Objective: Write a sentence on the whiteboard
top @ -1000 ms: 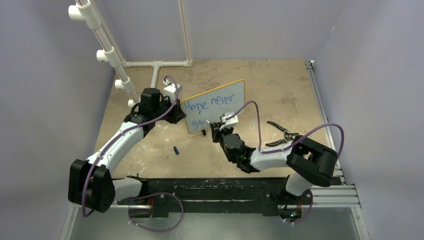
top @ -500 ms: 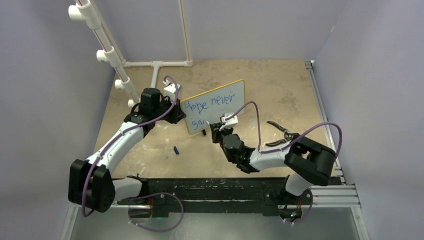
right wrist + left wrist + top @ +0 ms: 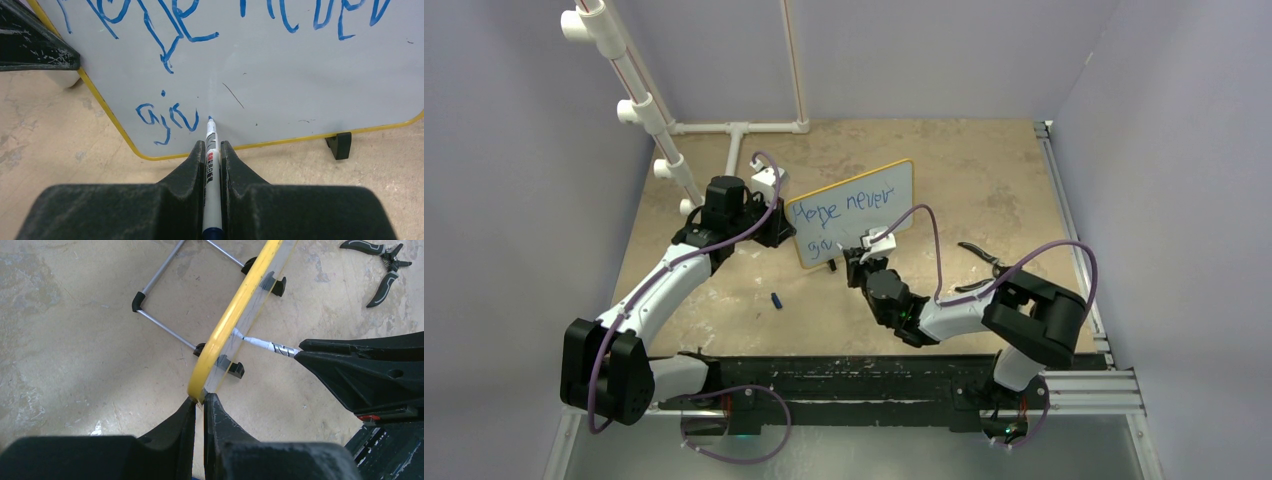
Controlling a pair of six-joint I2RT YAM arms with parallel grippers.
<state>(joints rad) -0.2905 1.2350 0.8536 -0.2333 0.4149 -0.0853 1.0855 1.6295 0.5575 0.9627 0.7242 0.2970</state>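
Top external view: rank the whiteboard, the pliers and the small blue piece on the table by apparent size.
1. whiteboard: largest by far.
2. pliers: smaller, and partly covered by the right arm.
3. small blue piece: smallest.

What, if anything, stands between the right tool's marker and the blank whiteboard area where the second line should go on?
Nothing visible does. The right tool holds the marker, tip at the whiteboard just past the unfinished sentence; the surface beyond lies open. The left tool pinches the board's left edge, away from that stretch.
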